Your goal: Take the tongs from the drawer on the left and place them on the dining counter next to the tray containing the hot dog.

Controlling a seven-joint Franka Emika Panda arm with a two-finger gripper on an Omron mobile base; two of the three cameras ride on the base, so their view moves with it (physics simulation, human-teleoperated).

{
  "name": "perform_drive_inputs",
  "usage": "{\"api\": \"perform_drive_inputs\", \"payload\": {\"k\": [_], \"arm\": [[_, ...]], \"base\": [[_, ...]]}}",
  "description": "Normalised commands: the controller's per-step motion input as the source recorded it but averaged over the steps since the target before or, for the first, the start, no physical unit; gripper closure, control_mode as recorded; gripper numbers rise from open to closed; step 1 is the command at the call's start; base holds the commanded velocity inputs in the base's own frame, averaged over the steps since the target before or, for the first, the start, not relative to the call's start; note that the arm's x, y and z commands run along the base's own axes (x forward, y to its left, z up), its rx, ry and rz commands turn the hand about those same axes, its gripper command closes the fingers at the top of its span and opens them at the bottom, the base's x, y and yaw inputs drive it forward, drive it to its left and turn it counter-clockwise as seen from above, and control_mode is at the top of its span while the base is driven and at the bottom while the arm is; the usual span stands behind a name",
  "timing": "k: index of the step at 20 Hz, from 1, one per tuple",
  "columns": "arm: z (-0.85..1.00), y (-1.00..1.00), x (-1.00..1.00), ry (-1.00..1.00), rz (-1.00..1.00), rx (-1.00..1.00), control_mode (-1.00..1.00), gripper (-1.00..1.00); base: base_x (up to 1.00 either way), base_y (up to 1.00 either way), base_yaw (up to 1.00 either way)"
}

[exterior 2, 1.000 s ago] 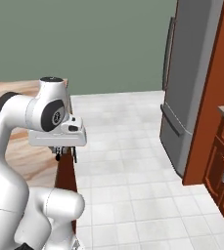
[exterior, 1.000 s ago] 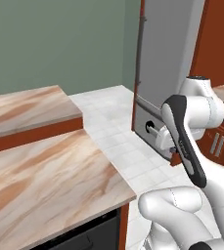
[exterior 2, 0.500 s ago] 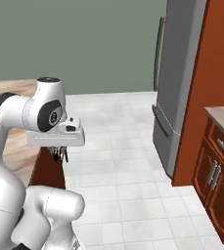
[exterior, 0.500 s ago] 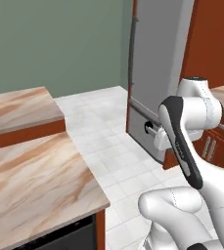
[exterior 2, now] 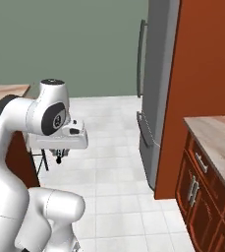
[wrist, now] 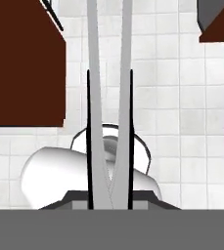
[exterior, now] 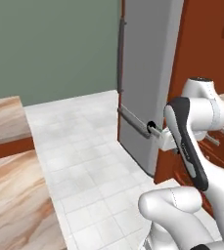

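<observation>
Between our fingers (wrist: 89, 141) the tongs (wrist: 108, 97) sit pinched, our gripper (wrist: 110, 146) clamped shut on them; their two silver arms run away from the hand over the white tiled floor (wrist: 157, 97); from the right base view the gripper (exterior 2: 60, 155) hangs under the wrist beside the dining counter (exterior: 11, 195); a grey fridge (exterior 2: 155, 88) stands ahead.

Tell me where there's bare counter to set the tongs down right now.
The tool is shut on the tongs. The beige stone counter at the left base view's lower left is bare, bordered by the white tiled floor. The stone counter over the red-brown drawers also looks bare. Nowhere looks crowded.
</observation>
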Motion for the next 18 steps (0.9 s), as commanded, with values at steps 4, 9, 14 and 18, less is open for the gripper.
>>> {"api": "perform_drive_inputs", "payload": {"k": [4,9,14,18], "arm": [[0.00,0.00,0.00,0.00,0.00,0.00,1.00,1.00],[0.00,0.00,0.00,0.00,0.00,0.00,1.00,1.00],[0.00,0.00,0.00,0.00,0.00,0.00,1.00,1.00],[0.00,0.00,0.00,0.00,0.00,0.00,1.00,1.00]], "base": [[1.00,-0.02,0.39],[1.00,-0.43,0.46],[1.00,-0.43,0.64],[1.00,-0.13,0.77]]}}
